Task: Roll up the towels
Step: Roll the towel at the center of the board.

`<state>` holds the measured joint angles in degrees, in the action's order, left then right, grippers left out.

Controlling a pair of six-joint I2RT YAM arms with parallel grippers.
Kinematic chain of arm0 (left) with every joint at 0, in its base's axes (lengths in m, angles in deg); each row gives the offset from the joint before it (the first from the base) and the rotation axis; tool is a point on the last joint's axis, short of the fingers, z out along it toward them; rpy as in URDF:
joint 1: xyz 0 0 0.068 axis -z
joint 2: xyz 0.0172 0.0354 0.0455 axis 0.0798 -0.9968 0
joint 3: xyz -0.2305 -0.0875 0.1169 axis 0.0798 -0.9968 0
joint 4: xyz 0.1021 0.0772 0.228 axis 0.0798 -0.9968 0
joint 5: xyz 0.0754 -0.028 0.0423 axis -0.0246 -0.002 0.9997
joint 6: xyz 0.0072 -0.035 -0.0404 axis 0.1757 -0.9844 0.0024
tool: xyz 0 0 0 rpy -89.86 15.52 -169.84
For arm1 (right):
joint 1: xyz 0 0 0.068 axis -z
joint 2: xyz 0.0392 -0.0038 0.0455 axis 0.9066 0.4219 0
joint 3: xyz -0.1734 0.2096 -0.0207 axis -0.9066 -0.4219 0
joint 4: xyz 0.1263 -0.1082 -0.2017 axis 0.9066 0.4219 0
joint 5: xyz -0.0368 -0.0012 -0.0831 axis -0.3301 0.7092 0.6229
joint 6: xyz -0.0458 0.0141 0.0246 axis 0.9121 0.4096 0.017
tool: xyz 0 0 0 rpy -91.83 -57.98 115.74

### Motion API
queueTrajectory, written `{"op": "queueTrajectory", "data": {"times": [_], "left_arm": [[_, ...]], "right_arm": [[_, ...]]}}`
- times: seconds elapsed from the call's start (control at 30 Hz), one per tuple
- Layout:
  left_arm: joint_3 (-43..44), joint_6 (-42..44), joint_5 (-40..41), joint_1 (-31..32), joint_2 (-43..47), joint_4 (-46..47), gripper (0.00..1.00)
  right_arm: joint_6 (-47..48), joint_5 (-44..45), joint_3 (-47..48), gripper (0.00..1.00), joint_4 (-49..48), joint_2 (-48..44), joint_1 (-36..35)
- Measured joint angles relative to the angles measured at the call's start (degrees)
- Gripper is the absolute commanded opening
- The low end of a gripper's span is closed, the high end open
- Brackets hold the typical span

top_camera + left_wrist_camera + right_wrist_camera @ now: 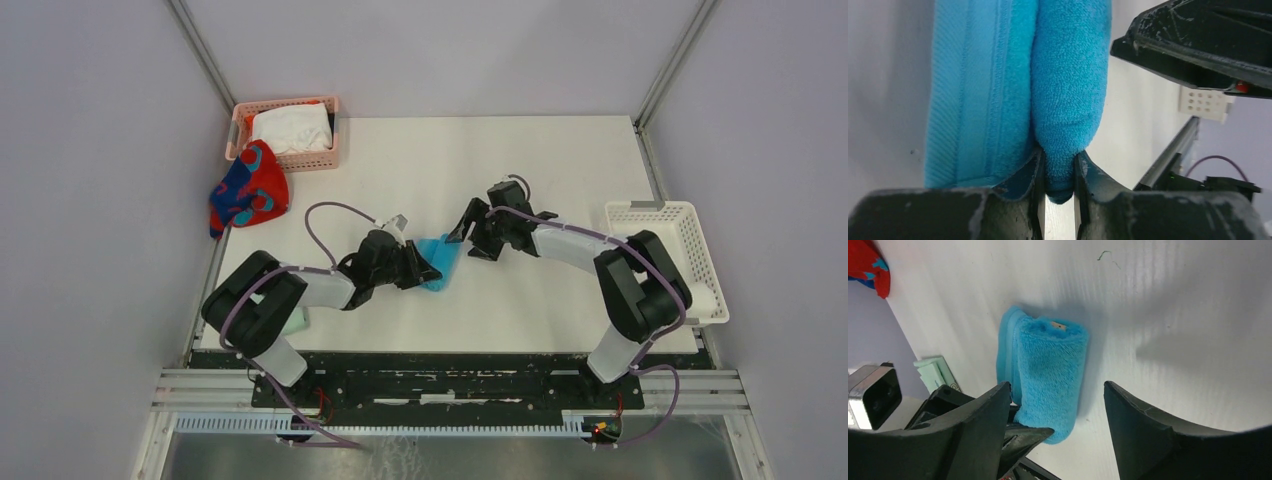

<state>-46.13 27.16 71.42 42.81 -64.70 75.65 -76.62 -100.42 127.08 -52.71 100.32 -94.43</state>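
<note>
At the table's centre, the left gripper [1059, 170] pinched one end of the half-rolled turquoise towel [440, 262]; the right gripper [1057, 395], fingers apart, hovered just right of it. Rolling evenly likely meant holding that pinch firm while turning toward the flat hem.

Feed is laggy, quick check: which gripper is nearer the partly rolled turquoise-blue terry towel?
Left. The left gripper is clamped on one end of the turquoise-blue towel; the right gripper hangs open just off to its side, not touching it.
</note>
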Motion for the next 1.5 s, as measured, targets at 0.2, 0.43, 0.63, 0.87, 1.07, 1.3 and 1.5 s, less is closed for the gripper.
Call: {"op": "queueTrajectory", "data": {"times": [0.2, 0.43, 0.63, 0.87, 1.07, 1.3, 1.5], "left_arm": [[-3.19, -8.35, -8.70, -2.84, -4.37, 10.67, 0.13], [-4.46, -11.28, -10.99, -3.28, -5.25, 13.73, 0.30], [-4.35, -10.10, -8.66, -2.71, -0.61, 6.73, 0.55], [4.33, -0.44, 9.03, 8.07, 11.23, -16.41, 0.67], [13.53, 8.11, 28.74, 21.68, 12.11, -27.30, 0.71], [22.12, 15.56, 47.25, 31.12, 3.50, -33.92, 0.72], [26.91, 19.30, 53.68, 33.70, -5.79, -35.43, 0.71]], "right_arm": [[-2.34, -4.00, -1.22, 0.73, -7.26, 5.42, -0.13], [-3.80, -5.79, -1.53, 0.48, -11.74, 9.42, -0.17], [-2.10, -3.26, 0.31, 0.40, -6.38, 9.46, -1.09], [1.95, 7.37, 9.33, 0.38, 10.64, 9.44, -4.35], [2.80, 12.28, 12.00, 0.38, 17.77, 9.35, -5.79], [3.08, 14.47, 12.87, 0.38, 20.83, 9.33, -5.95], [3.30, 14.93, 13.31, 0.38, 22.03, 9.33, -6.12]]}}
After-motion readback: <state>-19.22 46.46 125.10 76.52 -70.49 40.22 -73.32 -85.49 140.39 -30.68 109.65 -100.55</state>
